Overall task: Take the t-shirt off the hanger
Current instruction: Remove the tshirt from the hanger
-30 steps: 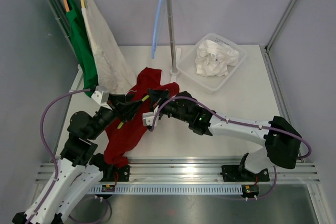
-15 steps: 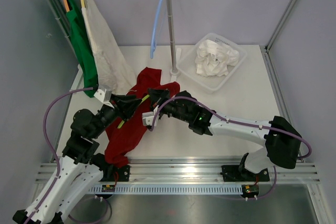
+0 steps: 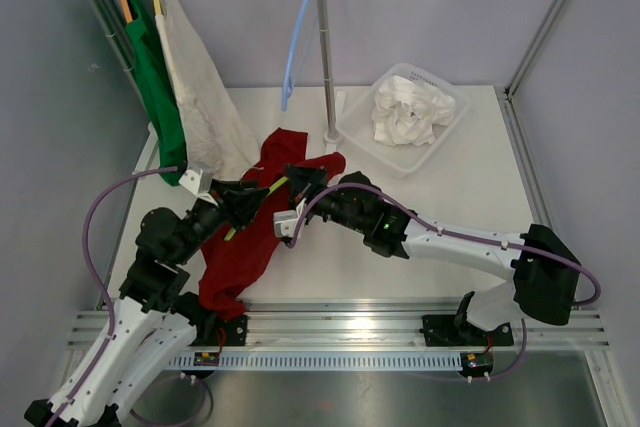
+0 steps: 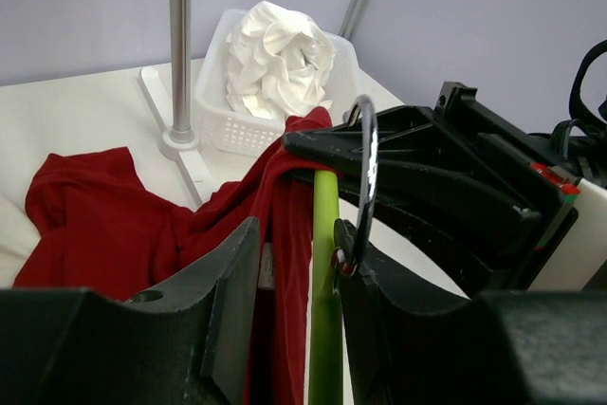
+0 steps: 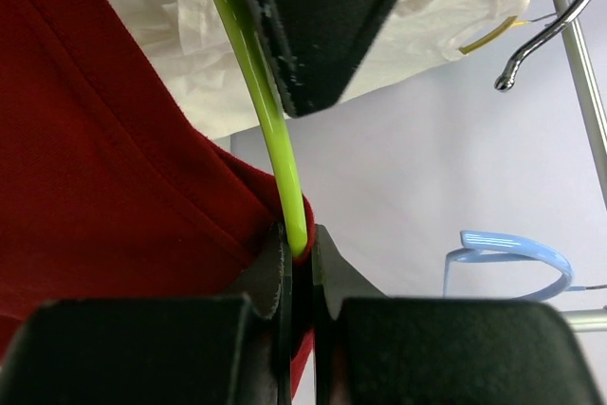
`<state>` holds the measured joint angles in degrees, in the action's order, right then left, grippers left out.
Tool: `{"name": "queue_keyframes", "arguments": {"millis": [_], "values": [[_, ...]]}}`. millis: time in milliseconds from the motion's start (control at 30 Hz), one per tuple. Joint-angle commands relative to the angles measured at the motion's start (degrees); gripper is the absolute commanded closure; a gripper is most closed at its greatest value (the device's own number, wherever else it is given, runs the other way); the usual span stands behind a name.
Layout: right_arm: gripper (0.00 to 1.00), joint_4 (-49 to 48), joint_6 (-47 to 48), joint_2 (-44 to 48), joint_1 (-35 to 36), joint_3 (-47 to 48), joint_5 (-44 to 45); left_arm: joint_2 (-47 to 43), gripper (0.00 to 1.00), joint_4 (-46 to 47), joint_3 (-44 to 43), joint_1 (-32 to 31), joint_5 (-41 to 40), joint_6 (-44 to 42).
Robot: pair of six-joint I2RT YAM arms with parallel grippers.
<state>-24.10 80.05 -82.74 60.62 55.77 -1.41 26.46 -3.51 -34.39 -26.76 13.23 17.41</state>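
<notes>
Not done yet: the t-shirt (image 3: 240, 257) still drapes the hanger (image 4: 324, 234). The right tool (image 5: 296, 248) pinches the shirt's cloth at the tip of the hanger's green arm; the left tool (image 4: 296, 244) straddles it, grip unclear.

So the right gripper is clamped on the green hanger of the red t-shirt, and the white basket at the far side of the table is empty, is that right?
Not quite. The basket is not empty: it holds a crumpled white cloth, as the top external view shows. And the right gripper is clamped on the cloth of the red t-shirt, not on the green hanger.
</notes>
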Motion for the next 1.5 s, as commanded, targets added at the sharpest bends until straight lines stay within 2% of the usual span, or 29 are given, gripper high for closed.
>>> {"name": "queue_keyframes", "arguments": {"millis": [0, 67, 167, 400, 500, 533, 633, 833, 867, 900, 967, 1033, 1200, 1367, 1433, 1467], "values": [[1.0, -5.4, -0.4, 3.5, -0.4, 0.6, 1.1, 0.5, 0.62, 1.7, 0.0, 0.0, 0.5, -0.3], [1.0, -5.5, -0.4, 3.5, -0.5, 0.5, 1.0, 1.0, 0.69, 1.8, -0.1, 0.0, 1.3, -0.4], [1.0, -5.8, -0.4, 3.2, -0.5, 0.5, 1.1, 1.1, 0.74, 1.5, -0.3, 0.0, 0.7, -0.4], [1.0, -5.5, -0.4, 3.5, -0.5, 0.0, 0.6, 0.3, 0.72, 1.7, -0.3, 0.0, 0.3, -0.8], [1.0, -5.3, -0.3, 3.0, -0.5, 0.0, 0.7, 0.2, 0.81, 1.6, -0.4, 0.0, 0.4, -1.0], [1.0, -5.1, -0.2, 2.9, -0.4, 0.0, 0.8, 0.2, 0.88, 1.6, -0.4, 0.0, 0.4, -1.0], [1.0, -5.2, 0.0, 2.6, -0.5, 0.1, 1.0, 0.8, 0.99, 1.5, -0.3, 0.0, 0.3, -1.1], [1.0, -6.9, -0.5, 2.5, -0.5, -0.5, 0.6, 1.8, 1.0, 2.1, -0.4, -0.2, 0.6, -1.3], [0.95, -7.3, -0.7, 2.5, -0.4, -0.6, 0.5, 1.8, 1.0, 2.1, -0.4, -0.2, 0.6, -1.3], [0.8, -8.0, -0.9, 2.6, -0.5, -0.7, 0.3, 1.8, 1.0, 2.1, -0.4, -0.2, 0.6, -1.4], [0.63, -8.8, -1.3, 2.5, -0.5, -1.2, -0.3, 1.7, 1.0, 2.1, -0.4, -0.3, 0.4, -1.4], [0.53, -10.0, -2.3, 2.4, -0.5, -1.6, -0.3, 1.4, 1.0, 2.1, -0.4, -0.3, 0.3, -1.4], [0.34, -11.4, -4.6, 3.2, -0.5, -2.6, -0.7, 0.1, 1.0, 4.4, 1.0, -0.4, 0.7, -1.0], [0.26, -17.1, -7.7, 4.3, -0.5, -6.7, -1.0, -0.6, 1.0, 8.4, 2.7, -0.4, 1.6, 0.2], [0.18, -22.6, -9.4, 5.0, -0.5, -9.1, -0.8, -0.2, 1.0, 8.8, 2.6, -0.4, 1.1, 0.2], [0.18, -24.2, -9.4, 5.0, -0.5, -9.8, -0.8, 0.1, 1.0, 8.9, 2.5, -0.4, 1.1, 0.3]]}}
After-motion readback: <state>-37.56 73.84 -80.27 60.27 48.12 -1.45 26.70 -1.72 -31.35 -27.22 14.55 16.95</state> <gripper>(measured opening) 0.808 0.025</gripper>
